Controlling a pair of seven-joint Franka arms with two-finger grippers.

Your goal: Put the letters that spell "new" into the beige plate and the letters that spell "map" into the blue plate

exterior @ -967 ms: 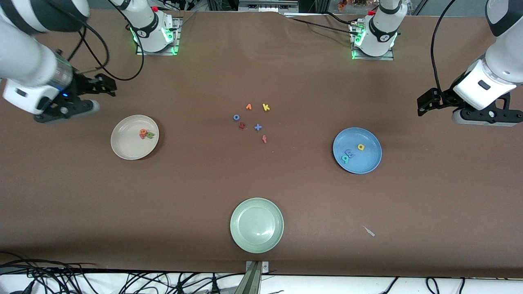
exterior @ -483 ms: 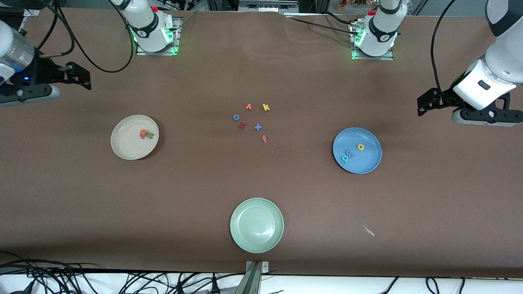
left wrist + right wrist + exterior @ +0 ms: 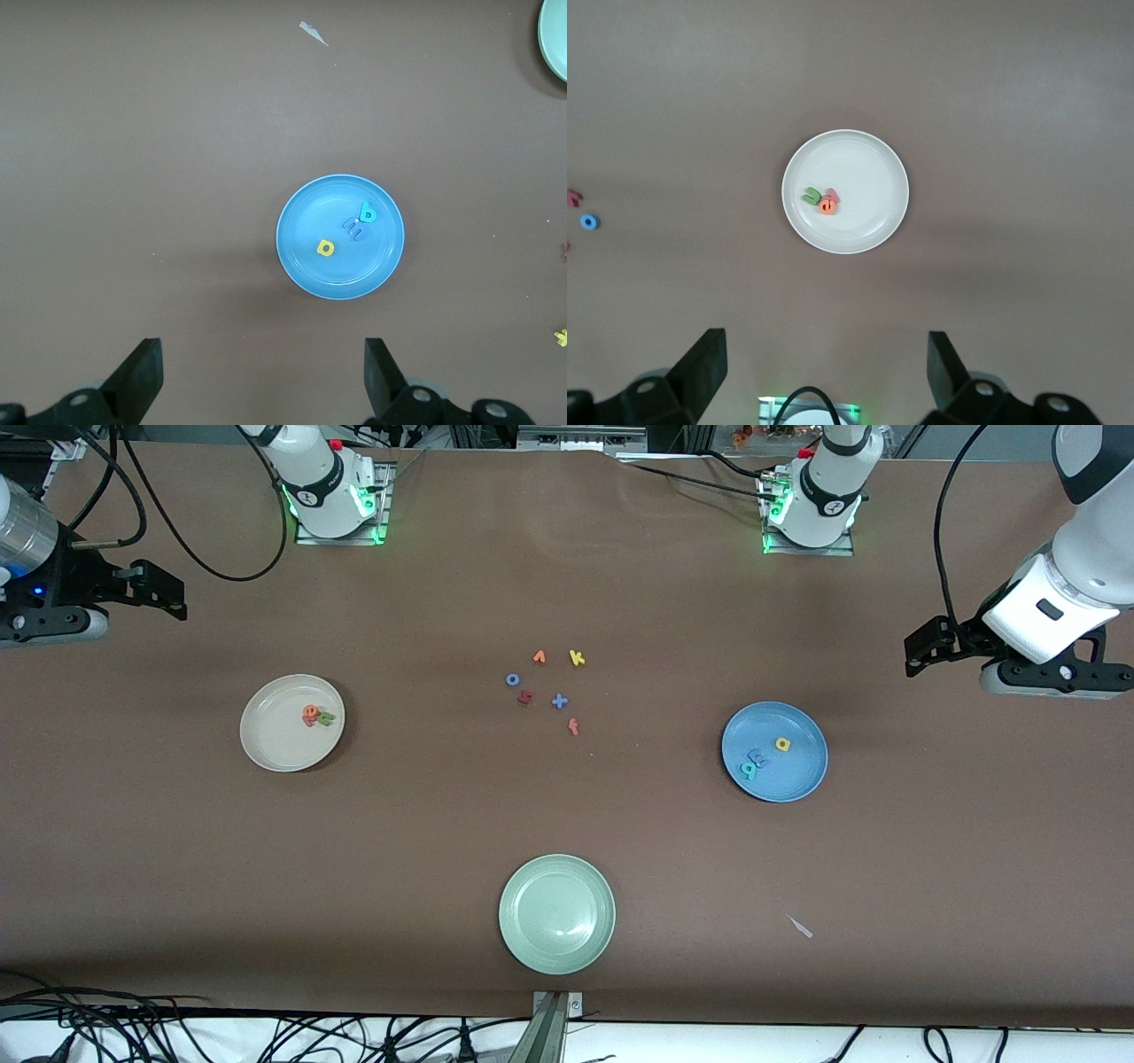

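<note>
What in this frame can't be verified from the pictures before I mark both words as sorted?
- Pinkish-red foam w: partly under the orange foam e in the round beige plate; shape unreadable in the right wrist view, too small in front view.
- Blue foam m: overlapped by the teal foam p in the round blue plate, left wrist view.
- Right gripper and left gripper: open, fingertips only; bodies cut off.

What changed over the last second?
The right arm pulled back from beside the beige plate toward its end of the table; its tool, open and empty, now sits at the table's edge. Nothing was gripped or released. The left tool waits open, unmoved, above the table near the blue plate. The letters in both plates, the loose letters mid-table and the green plate stayed put.
</note>
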